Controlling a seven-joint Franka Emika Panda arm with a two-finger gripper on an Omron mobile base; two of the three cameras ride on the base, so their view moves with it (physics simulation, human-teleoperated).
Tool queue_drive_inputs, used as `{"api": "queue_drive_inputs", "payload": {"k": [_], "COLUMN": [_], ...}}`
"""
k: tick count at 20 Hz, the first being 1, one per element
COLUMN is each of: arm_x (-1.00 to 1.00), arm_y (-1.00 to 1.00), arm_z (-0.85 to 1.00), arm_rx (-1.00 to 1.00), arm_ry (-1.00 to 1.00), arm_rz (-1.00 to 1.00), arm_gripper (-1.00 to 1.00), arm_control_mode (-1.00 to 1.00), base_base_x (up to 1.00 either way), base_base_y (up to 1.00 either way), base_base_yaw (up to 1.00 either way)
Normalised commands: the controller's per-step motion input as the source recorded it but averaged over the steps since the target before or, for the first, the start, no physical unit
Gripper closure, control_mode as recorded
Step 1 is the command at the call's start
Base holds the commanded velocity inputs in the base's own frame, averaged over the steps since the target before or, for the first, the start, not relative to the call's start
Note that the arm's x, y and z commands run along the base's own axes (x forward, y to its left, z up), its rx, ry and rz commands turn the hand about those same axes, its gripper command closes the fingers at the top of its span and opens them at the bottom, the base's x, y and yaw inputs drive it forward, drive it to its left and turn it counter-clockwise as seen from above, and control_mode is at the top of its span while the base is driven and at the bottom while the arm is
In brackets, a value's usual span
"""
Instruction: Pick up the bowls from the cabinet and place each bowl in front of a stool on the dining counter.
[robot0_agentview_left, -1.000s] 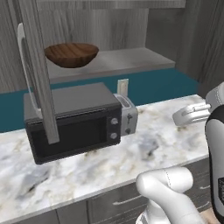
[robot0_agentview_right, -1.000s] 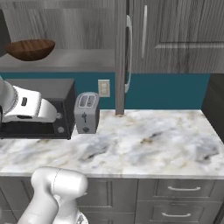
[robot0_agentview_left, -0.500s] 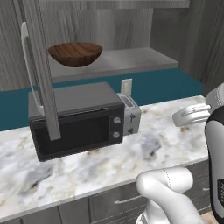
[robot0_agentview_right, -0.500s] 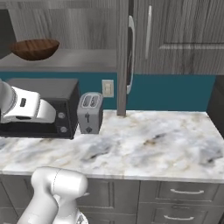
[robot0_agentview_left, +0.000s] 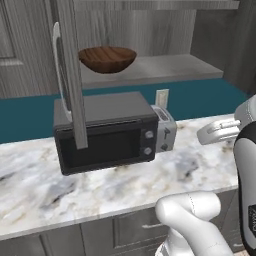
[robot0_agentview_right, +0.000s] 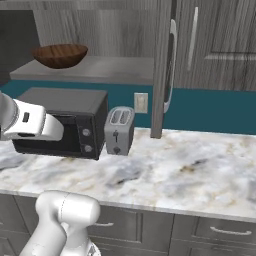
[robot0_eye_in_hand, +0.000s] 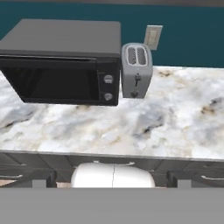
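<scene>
The claw's fingertips are hard to make out at the bottom of the hand view, but it stands fully released, holding nothing. Just ahead and below it lies the marble tabletop (robot0_eye_in_hand: 175, 118), then the black microwave (robot0_eye_in_hand: 61, 65) and the silver toaster (robot0_eye_in_hand: 136, 70) beside it. Farther off and above, the wooden bowl (robot0_agentview_left: 107, 58) rests on the cabinet shelf (robot0_agentview_left: 165, 67), past the open cabinet door (robot0_agentview_left: 72, 75). It looks stiff, light and smooth; pinching its rim seems best. The patterned bowl is out of the hand view.
</scene>
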Motion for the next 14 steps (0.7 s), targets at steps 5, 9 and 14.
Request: {"api": "queue_drive_inputs", "payload": {"k": [5, 9, 14], "arm_x": [0.0, 0.0, 0.0], "arm_y": [0.0, 0.0, 0.0], "arm_z": [0.0, 0.0, 0.0], "arm_rx": [0.0, 0.0, 0.0], "arm_ry": [0.0, 0.0, 0.0], "arm_rz": [0.0, 0.0, 0.0], "arm_gripper": [-1.0, -1.0, -1.0], "arm_control_mode": [1.0, 1.0, -1.0], "base_base_x": [0.0, 0.0, 0.0], "base_base_y": [0.17, 0.03, 0.0], "base_base_yaw": [0.05, 0.01, 0.0]}}
